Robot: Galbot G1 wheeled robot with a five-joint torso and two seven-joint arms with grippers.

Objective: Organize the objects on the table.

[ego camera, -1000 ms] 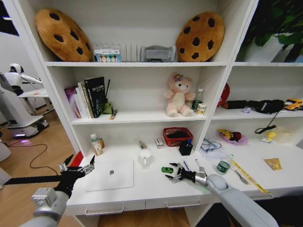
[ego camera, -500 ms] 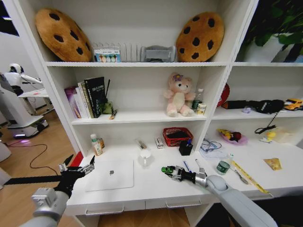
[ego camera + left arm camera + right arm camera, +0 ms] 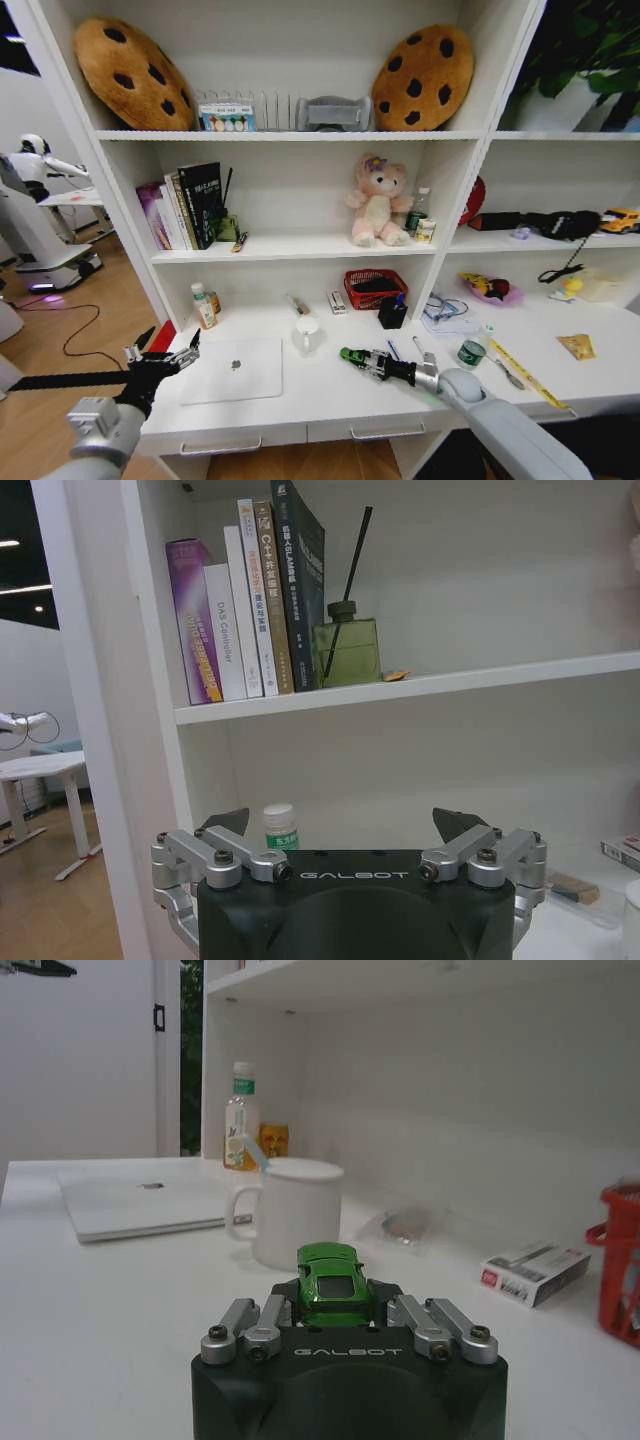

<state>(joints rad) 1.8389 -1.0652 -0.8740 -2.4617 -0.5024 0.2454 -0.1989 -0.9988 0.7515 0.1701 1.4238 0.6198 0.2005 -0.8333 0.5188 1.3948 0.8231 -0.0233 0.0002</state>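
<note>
Right end effector point(image 3: 335, 1312) clamped on the toy car point(image 3: 332, 1282) near the mug point(image 3: 293, 1210); next, a judgement: placing it. Left end effector point(image 3: 340, 832) apart, beside the laptop point(image 3: 232, 369).

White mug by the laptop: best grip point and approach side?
Take the white mug across its plain round body, coming from the side away from the handle, which points toward the front edge of the table. Right tool is already shut on the green toy car.

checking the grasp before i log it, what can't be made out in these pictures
- Green toy car: its wheels and lower sides, hidden in the right wrist view by the right gripper.
- Left gripper: its fingertips, cut off behind its own black body in the left wrist view.
- Books: spine titles too small in the head view.
</note>
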